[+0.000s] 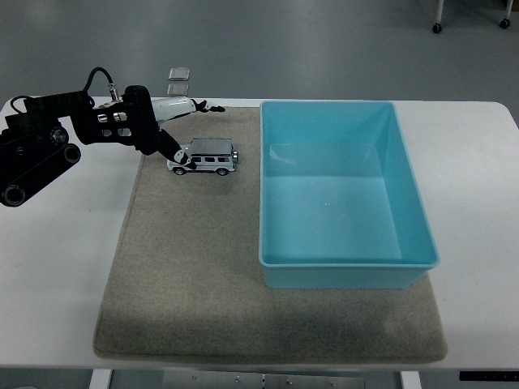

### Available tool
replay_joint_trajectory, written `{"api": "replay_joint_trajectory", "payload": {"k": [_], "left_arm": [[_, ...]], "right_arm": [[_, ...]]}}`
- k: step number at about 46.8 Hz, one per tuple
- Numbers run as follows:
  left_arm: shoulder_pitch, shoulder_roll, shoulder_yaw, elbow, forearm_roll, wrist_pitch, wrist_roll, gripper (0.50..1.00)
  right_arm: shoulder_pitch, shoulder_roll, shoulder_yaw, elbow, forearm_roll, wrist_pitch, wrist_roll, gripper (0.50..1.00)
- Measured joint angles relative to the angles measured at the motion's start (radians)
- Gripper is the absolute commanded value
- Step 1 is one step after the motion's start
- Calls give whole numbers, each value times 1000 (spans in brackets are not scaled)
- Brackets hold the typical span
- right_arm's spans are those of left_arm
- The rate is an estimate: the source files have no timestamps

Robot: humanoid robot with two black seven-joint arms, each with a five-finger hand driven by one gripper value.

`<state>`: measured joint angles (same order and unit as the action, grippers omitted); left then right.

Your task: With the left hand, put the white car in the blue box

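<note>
Lab or test room — bare grey floor [324,49], white surface [57,267], caster wheels [437,27] at 1 o'clock.

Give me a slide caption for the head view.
Left hand open at the white car on the mat, blue box empty beside it.

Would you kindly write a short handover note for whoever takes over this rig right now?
Left hand: open, fingers spread at the left end of the white car, one fingertip at its front; no grasp yet.
Right hand: not in view.
White car: upright on the grey mat, left of the blue box and apart from it.
Blue box: on the mat's right side, nothing inside.
Done: the approach to the car.
Left: close on the car, lift it, carry it right, release it in the box.
</note>
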<state>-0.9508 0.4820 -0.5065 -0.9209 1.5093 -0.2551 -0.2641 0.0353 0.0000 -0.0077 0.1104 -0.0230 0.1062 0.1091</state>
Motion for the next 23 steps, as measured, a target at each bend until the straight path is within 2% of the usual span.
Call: {"api": "replay_joint_trajectory", "payload": {"k": [7,14,18,21,23], "left_arm": [[-2,-34,28,13,23,32,1,988],[1,-45,41,15,25,37,3,981],[4,-46,42,23,30,37,3,969],[5,-46,42,31,31,38,3,930],[5,-46,42,33,31,39,4,924]], "right_arm": [[0,0,0,0,0,0,0,936],[0,0,0,0,0,0,0,936],[0,0,0,0,0,0,0,936],[0,0,0,0,0,1,0,936],[0,0,0,0,0,1,0,936]]}}
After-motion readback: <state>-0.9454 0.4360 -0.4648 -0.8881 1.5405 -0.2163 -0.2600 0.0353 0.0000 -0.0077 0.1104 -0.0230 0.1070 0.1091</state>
